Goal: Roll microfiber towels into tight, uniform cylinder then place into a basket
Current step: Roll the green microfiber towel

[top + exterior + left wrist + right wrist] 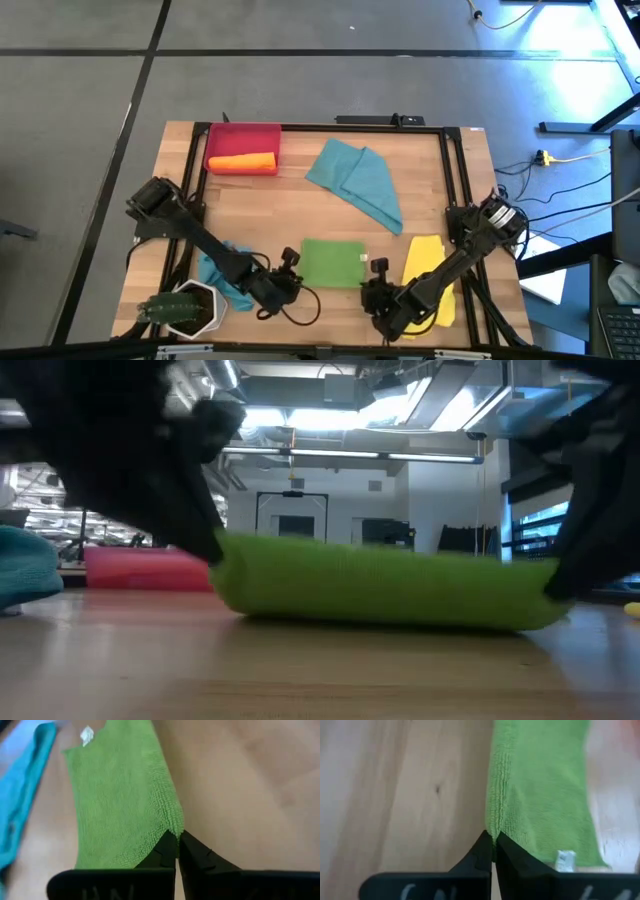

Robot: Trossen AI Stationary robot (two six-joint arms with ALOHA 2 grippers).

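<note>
The light wooden table (420, 190) with its black metal frame fills the middle of the high view, on a grey floor. Across its centre and upper right lies the largest loose cloth, a crumpled teal-blue microfiber towel (358, 180). In the upper left corner of the table sits the shallow red plastic basket (243, 136), and inside it, along its lower wall, lies the rolled orange microfiber towel (243, 162). At lower centre the green microfiber towel (331, 262) is a folded rectangle with its near edge lifted off the table between the two grippers, a small white tag near its right edge; in the low view it shows as a thick green band (385, 590) above the wood. To its right, at the lower right of the table, the yellow microfiber towel (428, 275) lies partly under the right arm. At lower left a second teal-blue microfiber towel (220, 275) lies bunched under the left arm, just beside the white hexagonal pot with a plant (186, 308) in the lower left corner. The left gripper (290, 272) is at the green towel's lower left corner, its fingers pinched together on that corner of the cloth, as the left wrist view shows (176, 851). The right gripper (374, 275) is at the towel's lower right corner, its fingers likewise closed narrowly on the edge there (492, 847).
</note>
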